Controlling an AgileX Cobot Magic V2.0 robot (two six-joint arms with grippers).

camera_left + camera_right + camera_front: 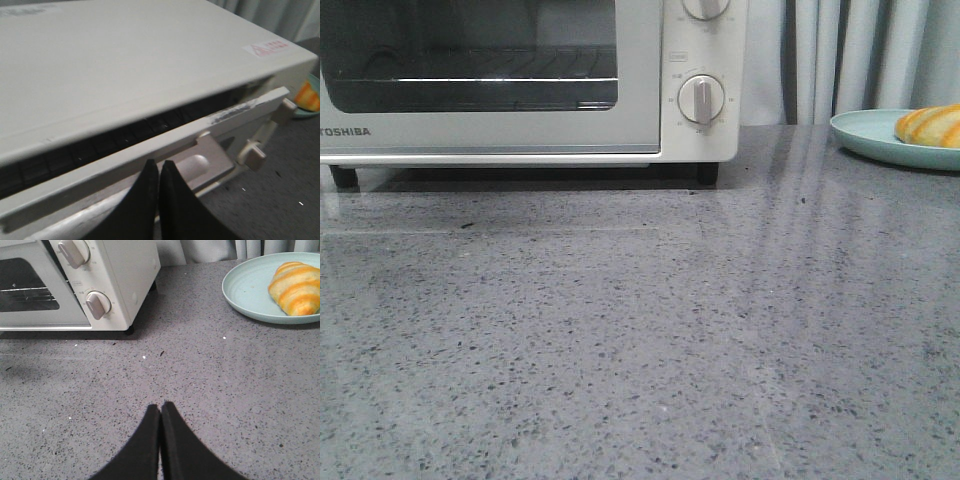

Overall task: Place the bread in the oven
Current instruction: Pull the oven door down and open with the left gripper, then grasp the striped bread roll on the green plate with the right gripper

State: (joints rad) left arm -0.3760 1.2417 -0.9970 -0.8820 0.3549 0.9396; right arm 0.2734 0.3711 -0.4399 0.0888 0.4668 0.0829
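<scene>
Your left gripper (159, 167) hangs at the bottom of the left wrist frame, fingers pressed together and empty, at the door's top lip where the oven (150, 75) shows a dark slit, probably placed to pull it down. Lower centre in its own view, your right gripper (160, 410) waits shut over bare bench (225, 390). At upper right, the bread (295, 287) sits on a pale plate (245, 290), well apart from the oven.
</scene>
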